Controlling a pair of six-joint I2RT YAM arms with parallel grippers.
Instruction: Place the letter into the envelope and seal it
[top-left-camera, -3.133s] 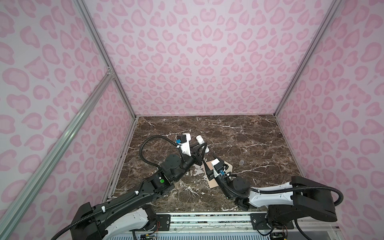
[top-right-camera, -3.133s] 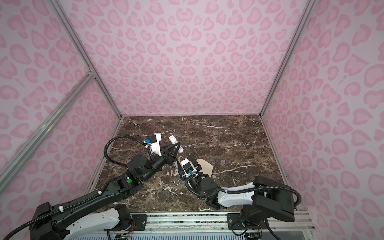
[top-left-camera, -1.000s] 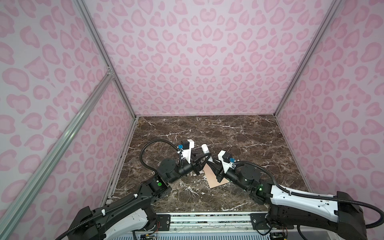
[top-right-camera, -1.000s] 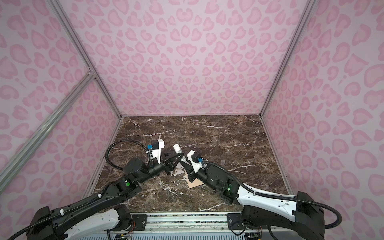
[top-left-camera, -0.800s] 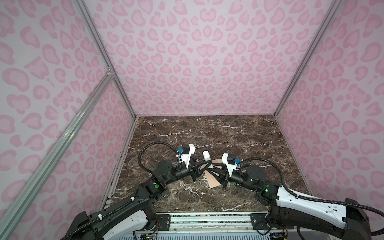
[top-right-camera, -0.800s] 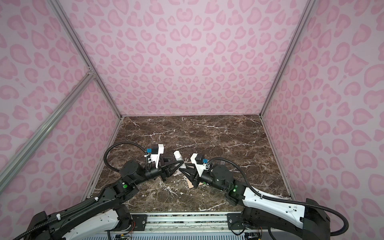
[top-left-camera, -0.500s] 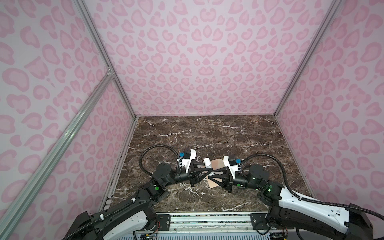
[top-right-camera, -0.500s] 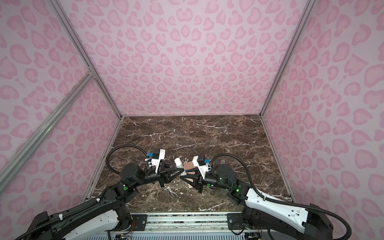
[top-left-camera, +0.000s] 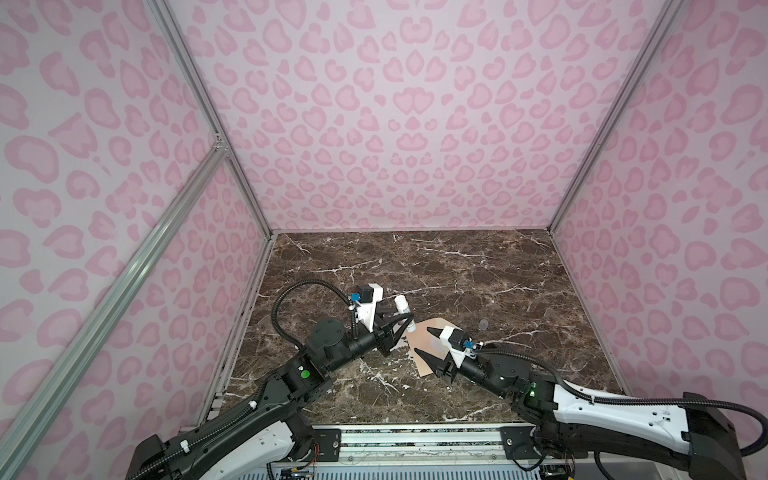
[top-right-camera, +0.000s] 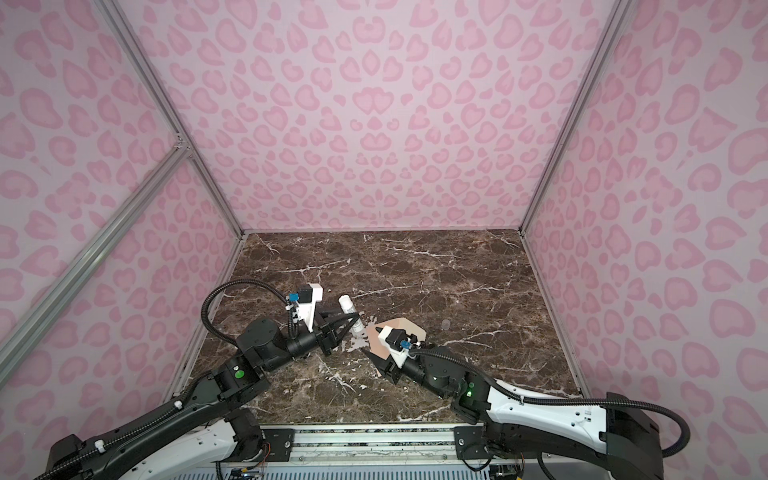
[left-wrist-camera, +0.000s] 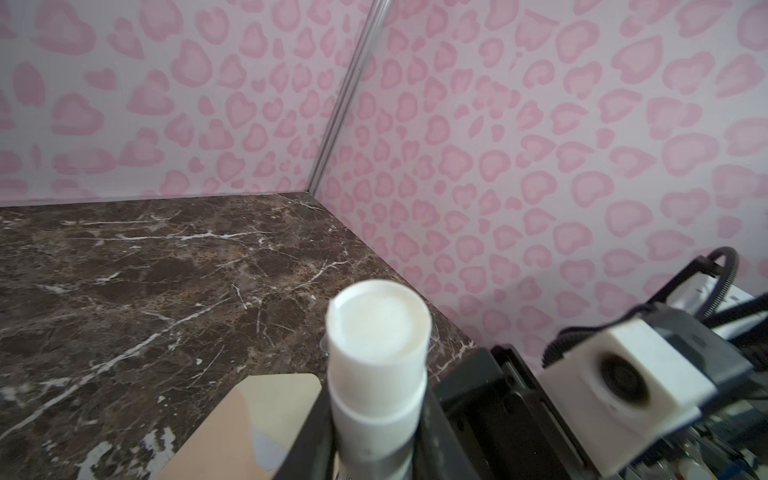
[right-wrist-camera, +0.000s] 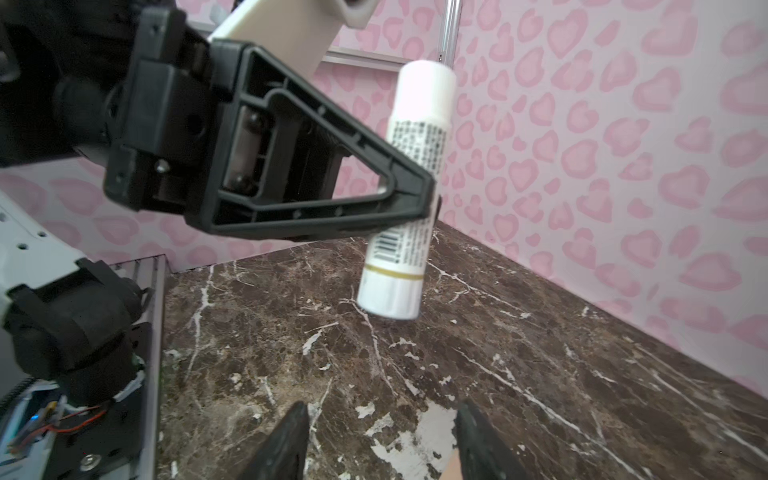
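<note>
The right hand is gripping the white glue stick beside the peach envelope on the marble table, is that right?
Wrong hand. It is the left hand that grips the white glue stick beside the peach envelope. The right wrist view shows this most clearly. The right hand is open and holds nothing.

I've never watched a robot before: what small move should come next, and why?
Probably the open right end effector should move in to the lower end of the white plastic glue-stick tube and grip it: the left end effector holds that tube mid-body, by the peach paper envelope whose flap looks open.
</note>
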